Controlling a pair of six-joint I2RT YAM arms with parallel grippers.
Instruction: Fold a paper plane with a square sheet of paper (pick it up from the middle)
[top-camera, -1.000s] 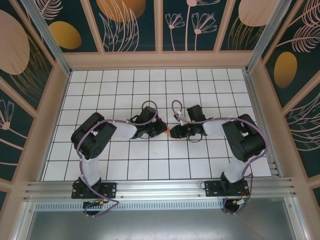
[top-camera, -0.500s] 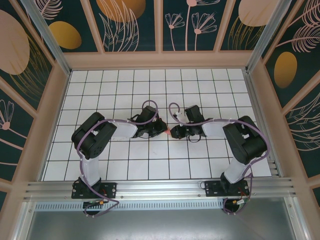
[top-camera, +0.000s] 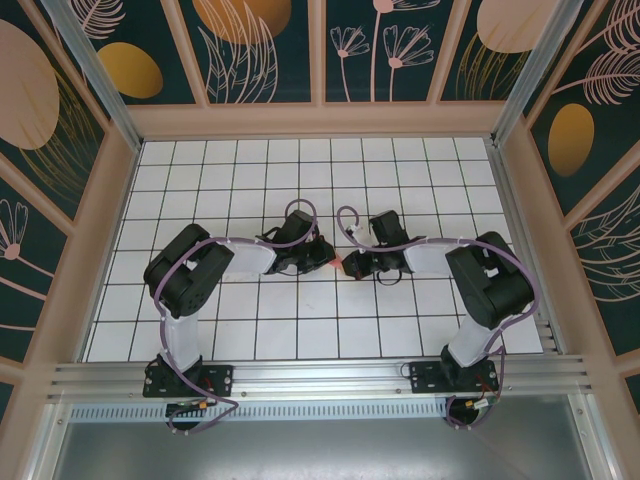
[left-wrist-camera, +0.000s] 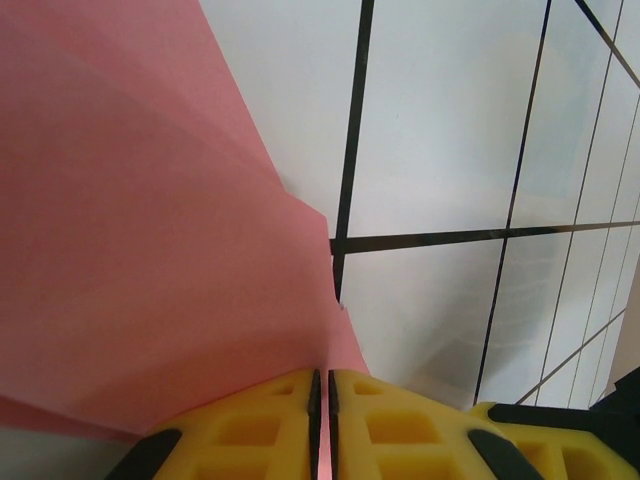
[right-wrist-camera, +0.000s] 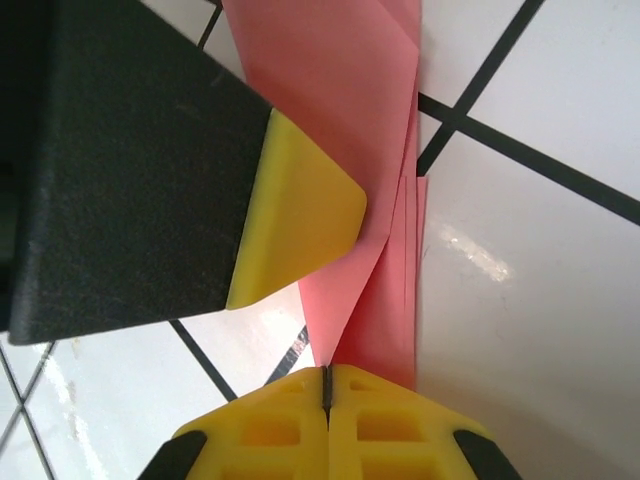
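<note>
- Left gripper (top-camera: 326, 257): it meets the other arm's gripper near the middle of the white, black-gridded table (top-camera: 300, 330), seen from above. In its own wrist view the left gripper (left-wrist-camera: 320, 392) has its yellow fingertips drawn together, with a thin pink strip showing in the seam between them, so it is clamped on the sheet.
- Folded, thin salmon-pink sheet of paper (left-wrist-camera: 150, 250): in the left wrist view it spreads up and to the left from those fingertips. Its right edge is stepped and overlapping, and it lies over a white tile (left-wrist-camera: 440, 120) and a black grid line.
- From above, only a small pink patch of the sheet of paper (top-camera: 333, 263) shows, between the two gripper heads.
- Right gripper (top-camera: 347, 266): it sits just right of that patch. In its own wrist view the right gripper (right-wrist-camera: 327, 385) has its yellow fingertips pressed fully together.
- In the right wrist view the sheet of paper (right-wrist-camera: 330, 90) appears as a narrow, several-layered fold. It runs from the top of the frame down to the right gripper's fingertips. Whether its end is pinched between them or only lies beneath them cannot be told.
- The left gripper's black finger with its yellow pad (right-wrist-camera: 300, 210) overlaps the left side of the fold in the right wrist view.
</note>
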